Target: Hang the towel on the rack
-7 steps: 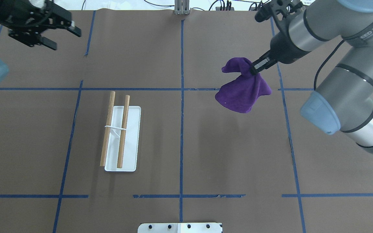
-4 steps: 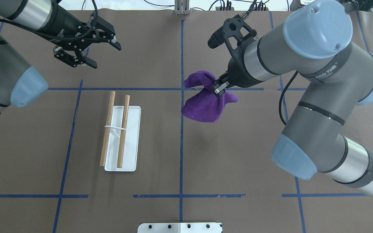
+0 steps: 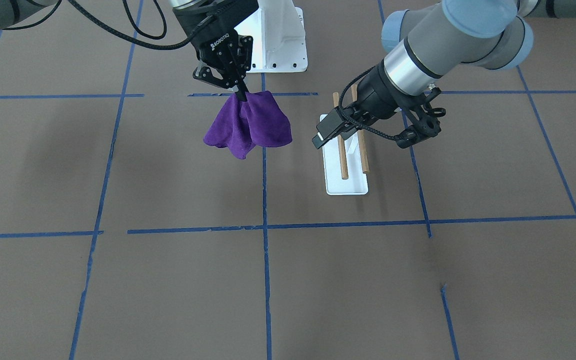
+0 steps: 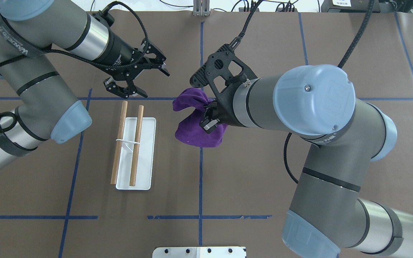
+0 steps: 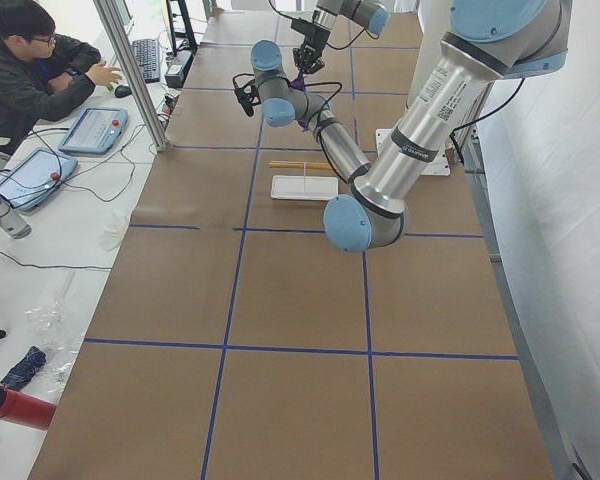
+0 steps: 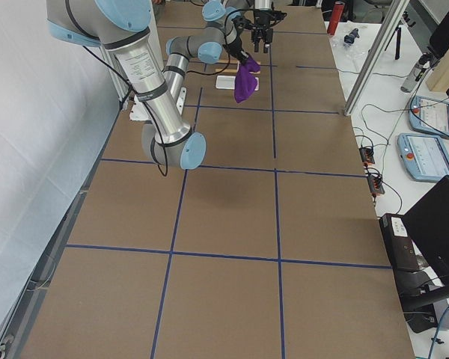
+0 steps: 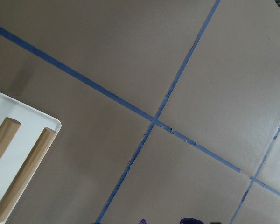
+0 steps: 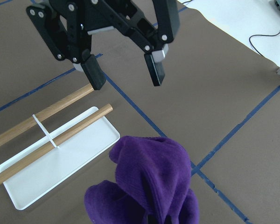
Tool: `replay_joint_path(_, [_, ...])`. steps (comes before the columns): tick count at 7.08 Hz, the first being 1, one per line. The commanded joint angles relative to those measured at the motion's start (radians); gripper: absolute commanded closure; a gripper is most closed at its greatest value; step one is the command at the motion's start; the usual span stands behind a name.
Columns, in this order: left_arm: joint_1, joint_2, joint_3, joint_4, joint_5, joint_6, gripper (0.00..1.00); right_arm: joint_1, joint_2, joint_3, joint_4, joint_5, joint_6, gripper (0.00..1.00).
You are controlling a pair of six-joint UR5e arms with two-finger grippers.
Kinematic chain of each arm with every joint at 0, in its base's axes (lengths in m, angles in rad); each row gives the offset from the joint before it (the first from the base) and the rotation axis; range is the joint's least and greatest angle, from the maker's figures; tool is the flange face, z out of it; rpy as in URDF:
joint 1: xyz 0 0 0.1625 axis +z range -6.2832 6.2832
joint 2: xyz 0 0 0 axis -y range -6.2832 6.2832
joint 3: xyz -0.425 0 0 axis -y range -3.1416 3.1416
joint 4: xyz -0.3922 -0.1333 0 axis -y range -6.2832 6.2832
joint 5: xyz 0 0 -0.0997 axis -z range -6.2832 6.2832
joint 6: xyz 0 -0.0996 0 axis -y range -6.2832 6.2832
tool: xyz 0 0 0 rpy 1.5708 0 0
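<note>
The right arm (image 4: 314, 96) overlaps part of the purple towel (image 4: 192, 133), which hangs bunched in the air near the rack (image 4: 143, 157), apart from it. The right gripper (image 3: 241, 96) pinches its gathered top. The left gripper (image 4: 155, 85), jaws spread, hovers beyond the rack's far end and covers part of its rods and base in the front-facing view.

Reading ROBOTIQ in white capitals, running slantwise on the black body of the right claw (image 3: 241, 95) in the front-facing view. Making out only pale capitals curving along the dark band of the left arm (image 4: 11, 40) from overhead, too skewed for spelling with any certainty. Seeing thin white print on the black wrist behind the left claw (image 4: 154, 84), too small for reading. Catching a small grey mark near a joint of the right arm (image 4: 330, 139) — likewise not readable. Finding nothing else legible.
</note>
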Motion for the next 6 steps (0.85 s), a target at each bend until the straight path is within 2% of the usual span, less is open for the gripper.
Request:
replay_joint_path(1, [0.03, -0.024, -0.005, -0.01, 0.001, -0.098, 0.17, -0.006, 0.005, 0.0, 0.002, -0.016, 0.001, 1.0])
replay_joint_path(6, [0.057, -0.051, -0.017, -0.012, 0.001, -0.236, 0.18, -0.006, 0.005, 0.0, 0.031, -0.042, 0.001, 1.0])
